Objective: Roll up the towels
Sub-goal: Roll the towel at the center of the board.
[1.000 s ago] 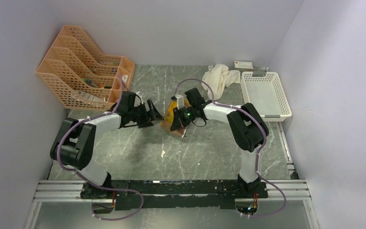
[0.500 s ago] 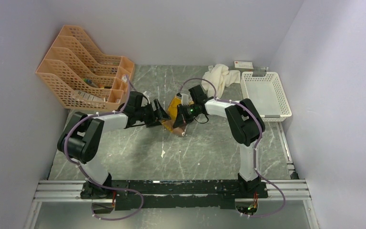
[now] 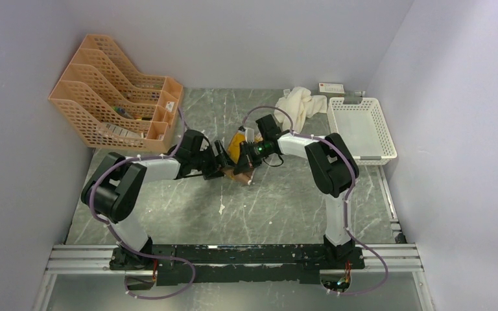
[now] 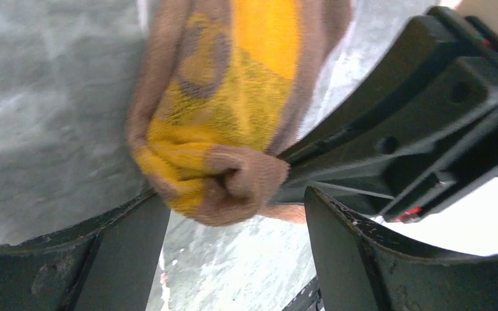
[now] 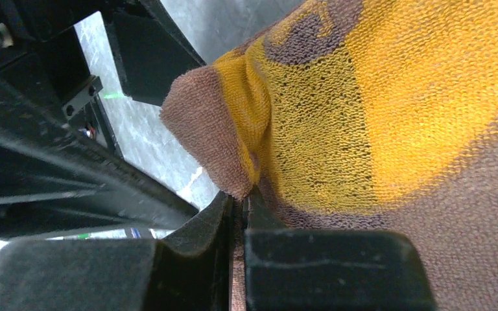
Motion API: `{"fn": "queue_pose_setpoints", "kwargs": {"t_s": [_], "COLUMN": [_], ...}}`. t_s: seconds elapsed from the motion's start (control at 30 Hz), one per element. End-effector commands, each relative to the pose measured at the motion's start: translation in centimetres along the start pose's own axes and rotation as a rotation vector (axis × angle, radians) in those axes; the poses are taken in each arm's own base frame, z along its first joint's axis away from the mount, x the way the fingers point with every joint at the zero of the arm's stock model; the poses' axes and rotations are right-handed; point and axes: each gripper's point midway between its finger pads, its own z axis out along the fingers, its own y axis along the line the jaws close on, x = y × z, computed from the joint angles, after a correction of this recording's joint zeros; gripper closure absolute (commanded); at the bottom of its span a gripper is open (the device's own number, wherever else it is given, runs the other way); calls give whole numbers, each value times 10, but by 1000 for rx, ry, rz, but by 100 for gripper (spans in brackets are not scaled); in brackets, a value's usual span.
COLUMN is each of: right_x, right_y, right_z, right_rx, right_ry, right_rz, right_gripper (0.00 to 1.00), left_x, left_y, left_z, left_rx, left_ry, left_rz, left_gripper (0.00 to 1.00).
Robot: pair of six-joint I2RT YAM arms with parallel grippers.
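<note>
The brown towel point(image 3: 238, 150) with a mustard-yellow side lies partly folded on the table's middle. My right gripper point(image 3: 245, 166) is shut on a brown fold of it, and the right wrist view shows the cloth point(image 5: 363, 116) pinched between the jaws point(image 5: 240, 201). My left gripper point(image 3: 223, 163) is open. In the left wrist view its fingers point(image 4: 136, 240) stand wide on either side of the towel's rolled end point(image 4: 227, 181), without pressing it. The cream-white towel point(image 3: 298, 103) lies crumpled at the back.
A white plastic basket point(image 3: 361, 129) stands at the back right, beside the cream towel. An orange tiered file rack point(image 3: 113, 94) fills the back left corner. Walls close in on three sides. The two arms meet over the table's middle.
The left arm has reached right until its open fingers straddle the towel's end. The right gripper has kept its hold and shifted slightly toward the back.
</note>
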Motion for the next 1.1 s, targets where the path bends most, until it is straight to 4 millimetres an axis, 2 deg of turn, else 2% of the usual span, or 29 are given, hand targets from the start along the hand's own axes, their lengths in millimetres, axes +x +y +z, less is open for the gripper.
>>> {"fn": "queue_pose_setpoints", "kwargs": {"t_s": [0.0, 0.1, 0.33, 0.57, 0.67, 0.83, 1.07], "right_x": [0, 3, 7, 10, 11, 14, 16], "right_y": [2, 1, 0, -1, -2, -5, -15], "right_z": [6, 5, 4, 5, 5, 6, 4], "right_rx": [-43, -42, -34, -33, -30, -18, 40], "right_ry": [11, 20, 29, 31, 34, 45, 55], "right_rz": [16, 14, 12, 14, 15, 10, -6], "right_gripper": [100, 100, 100, 100, 100, 100, 100], "left_x": [0, -7, -18, -10, -11, -19, -19], "left_y": [29, 40, 41, 54, 58, 56, 27], "left_z": [-1, -4, 0, 5, 3, 0, 3], "left_rx": [-143, -205, -202, -244, -247, -225, -127], "left_ry": [-60, -102, -146, -115, -121, -99, 76], "left_rz": [-75, -105, -163, -183, -197, -185, -143], "left_gripper": [14, 15, 16, 35, 39, 34, 19]}}
